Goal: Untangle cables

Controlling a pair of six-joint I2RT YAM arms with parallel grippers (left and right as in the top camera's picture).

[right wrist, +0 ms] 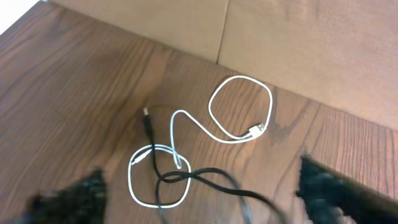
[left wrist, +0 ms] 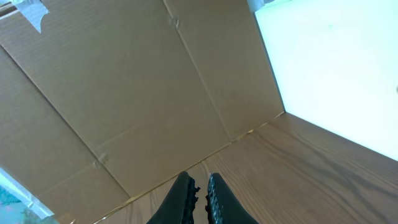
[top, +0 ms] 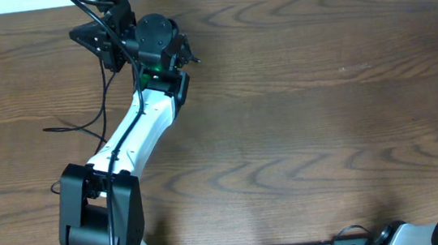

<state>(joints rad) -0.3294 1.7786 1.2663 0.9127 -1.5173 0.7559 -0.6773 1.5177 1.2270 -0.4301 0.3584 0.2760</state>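
A: Right gripper [right wrist: 199, 177] is over the tabletop [right wrist: 74, 74], fingers spread wide, nothing between them!

B: And right below it, the tangle. The white cable [right wrist: 255, 130] curls into two loops, and the black cable [right wrist: 148, 123] runs through the lower one (its plug end lies free, off to the upper left).

A: Both lie flat on the wood, near the cardboard wall [right wrist: 298, 37], over at the far right edge in the overhead view.

B: And the left gripper [left wrist: 200, 182]?

A: Well apart from the cables, up in the far left corner. Its fingers are pressed together, holding nothing, and pointing at cardboard.
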